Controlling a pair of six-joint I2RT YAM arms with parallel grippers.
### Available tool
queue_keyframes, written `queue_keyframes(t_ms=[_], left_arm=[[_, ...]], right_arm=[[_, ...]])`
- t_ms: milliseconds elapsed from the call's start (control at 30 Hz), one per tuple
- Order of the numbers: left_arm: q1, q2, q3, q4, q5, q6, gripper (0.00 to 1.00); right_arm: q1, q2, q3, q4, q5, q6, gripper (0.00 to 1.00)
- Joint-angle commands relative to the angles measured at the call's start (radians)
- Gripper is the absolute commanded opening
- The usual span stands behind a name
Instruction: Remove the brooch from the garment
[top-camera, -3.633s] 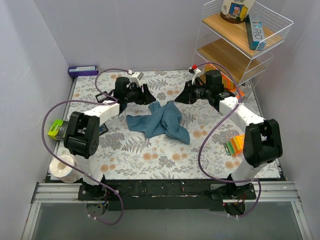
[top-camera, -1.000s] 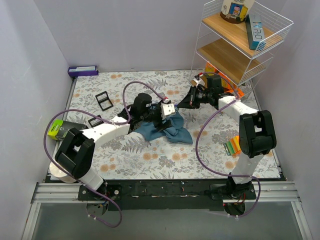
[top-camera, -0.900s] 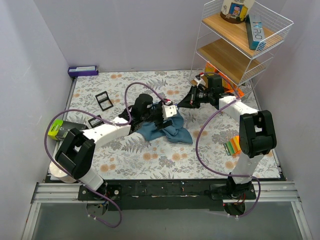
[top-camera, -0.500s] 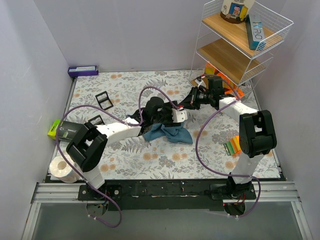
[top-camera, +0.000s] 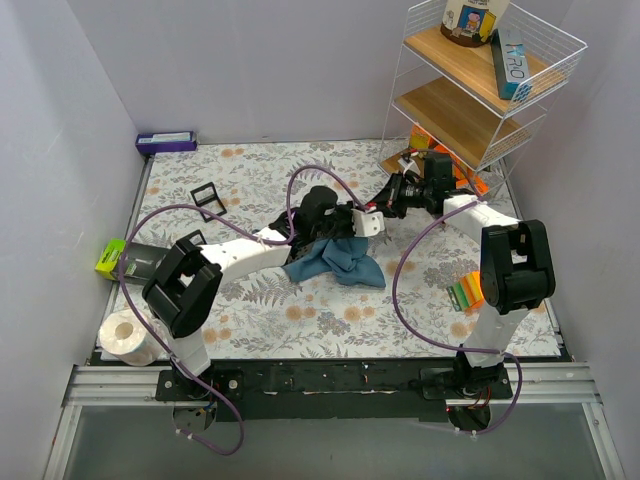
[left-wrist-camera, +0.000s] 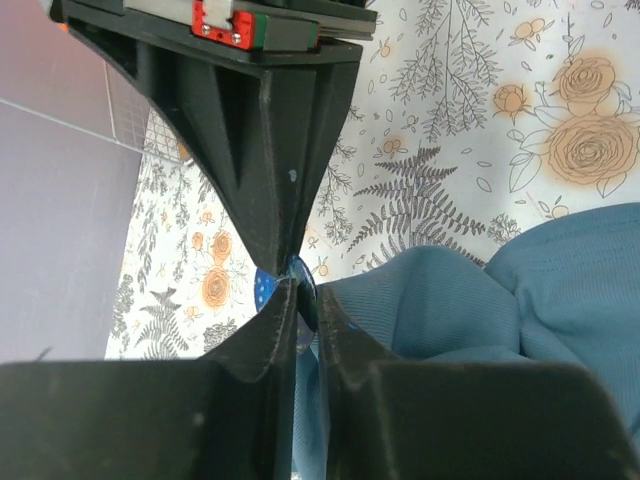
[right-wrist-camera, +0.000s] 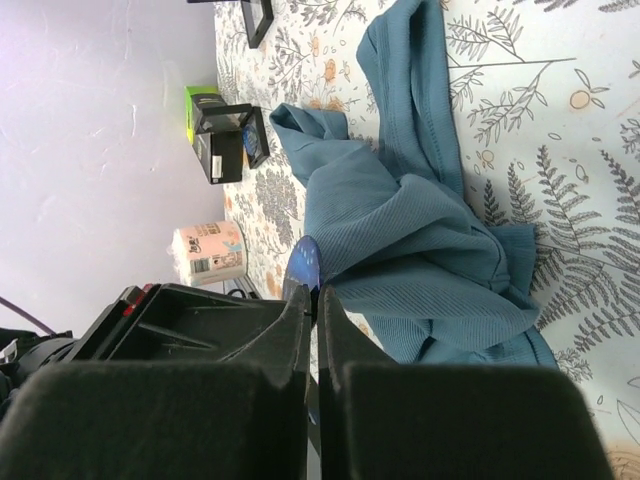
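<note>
1. The shirt (top-camera: 338, 258) lies in a bunched-up heap near the middle of the flowery table (top-camera: 250, 170).
2. The brooch (right-wrist-camera: 303, 268) looks like a small round blue thing. It sits on a lifted fold at the edge of the shirt, right where the two arms meet. From above it is hidden behind the fingers.
3. The left gripper (left-wrist-camera: 305, 315) has its two fingers very close together. The brooch seems to be pinched between their tips.
4. The right gripper (right-wrist-camera: 311, 295) has its fingers pressed tight together. Their tip is just beside the brooch. I cannot tell if they hold any cloth.
5. What is done: the brooch has been found and, I think, grabbed.
6. What is left: the cloth runs right up to the brooch, so it does not look free yet. I think it has to be pulled off the shirt and taken away.
</note>
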Motion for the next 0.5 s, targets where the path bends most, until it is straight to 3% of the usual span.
queue_keyframes(t_ms=[0, 33, 167, 267, 300, 367, 467], left_arm=[[0.000, -0.018, 0.065, -0.077, 0.012, -0.075, 0.00], [0.002, -0.020, 0.066, -0.095, 0.013, -0.101, 0.00], [0.064, -0.052, 0.074, -0.140, 0.148, -0.277, 0.00], [0.164, -0.063, 0.094, -0.206, 0.339, -0.464, 0.00], [0.192, -0.064, 0.097, -0.215, 0.477, -0.509, 0.00], [0.265, -0.069, 0.086, -0.218, 0.623, -0.624, 0.00], [0.313, -0.070, 0.074, -0.198, 0.760, -0.746, 0.00]], right_arm=[[-0.005, -0.024, 0.013, 0.008, -0.027, -0.024, 0.01], [-0.011, -0.029, 0.018, 0.008, -0.024, -0.035, 0.01], [-0.053, -0.070, 0.030, 0.029, -0.027, -0.104, 0.40], [-0.077, -0.116, 0.027, 0.045, -0.094, -0.210, 0.52], [-0.079, -0.138, 0.017, 0.057, -0.120, -0.239, 0.54], [-0.080, -0.155, 0.007, 0.052, -0.209, -0.365, 0.56], [-0.074, -0.204, -0.042, 0.051, -0.287, -0.572, 0.57]])
